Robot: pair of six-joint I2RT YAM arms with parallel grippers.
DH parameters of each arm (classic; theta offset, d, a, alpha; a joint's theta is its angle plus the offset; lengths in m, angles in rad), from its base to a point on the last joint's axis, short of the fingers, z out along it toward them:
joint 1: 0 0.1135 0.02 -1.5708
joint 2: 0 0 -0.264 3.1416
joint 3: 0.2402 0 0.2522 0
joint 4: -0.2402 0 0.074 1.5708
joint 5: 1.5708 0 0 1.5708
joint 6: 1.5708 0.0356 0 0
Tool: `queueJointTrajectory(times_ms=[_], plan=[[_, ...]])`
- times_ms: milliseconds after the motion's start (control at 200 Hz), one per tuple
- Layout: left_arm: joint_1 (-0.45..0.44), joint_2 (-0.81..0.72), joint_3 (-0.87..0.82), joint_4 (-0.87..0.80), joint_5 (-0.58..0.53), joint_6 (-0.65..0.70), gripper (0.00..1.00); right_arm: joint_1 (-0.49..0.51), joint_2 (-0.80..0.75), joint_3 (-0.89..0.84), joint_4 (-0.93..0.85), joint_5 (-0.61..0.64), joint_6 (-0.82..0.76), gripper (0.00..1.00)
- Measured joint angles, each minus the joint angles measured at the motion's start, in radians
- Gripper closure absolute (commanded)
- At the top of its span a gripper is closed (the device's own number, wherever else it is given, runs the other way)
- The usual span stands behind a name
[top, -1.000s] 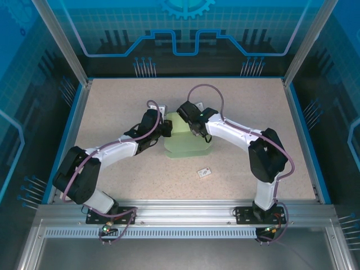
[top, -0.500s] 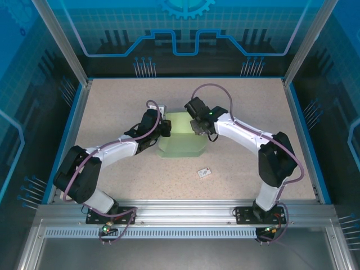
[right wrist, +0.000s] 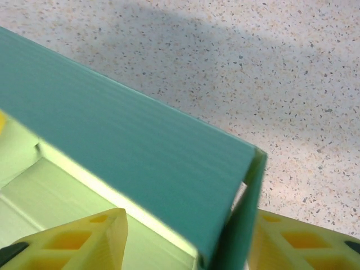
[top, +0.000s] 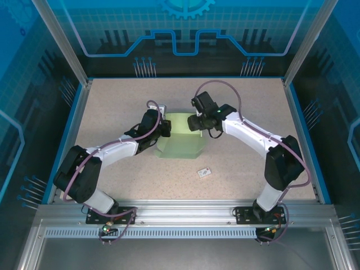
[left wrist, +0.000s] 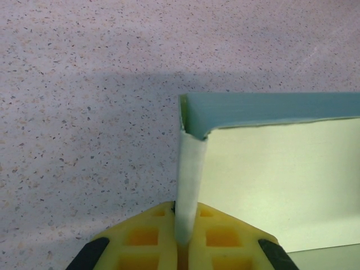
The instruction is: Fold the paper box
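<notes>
Left gripper (left wrist: 184, 241) around paper box (left wrist: 281, 169) edge

We look down on a speckled beige tabletop (top: 112, 101) edged by a blue border (top: 72, 126), with aluminium posts (top: 59, 39) rising at its far corners. Behind stands a blue back panel (top: 253, 34) printed with grid lines and a gear (top: 187, 5). An aluminium rail (top: 185, 211) crosses the near edge, evenly lit.
</notes>
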Motion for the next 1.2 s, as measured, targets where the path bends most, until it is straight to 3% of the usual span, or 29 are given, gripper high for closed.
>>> queueJointTrajectory(times_ms=[340, 971, 1201], plan=[[-0.002, 0.002, 0.000, -0.009, -0.011, 0.011, 0.98, -0.021, -0.101, -0.018, -0.008, 0.011, 0.000, 0.46], [-0.012, 0.002, 0.000, -0.018, -0.019, 0.022, 0.98, 0.062, 0.097, 0.098, -0.096, 0.261, 0.024, 0.73], [-0.015, 0.002, 0.000, -0.018, -0.018, 0.022, 0.98, 0.080, 0.140, 0.129, -0.129, 0.359, 0.039, 0.77]])
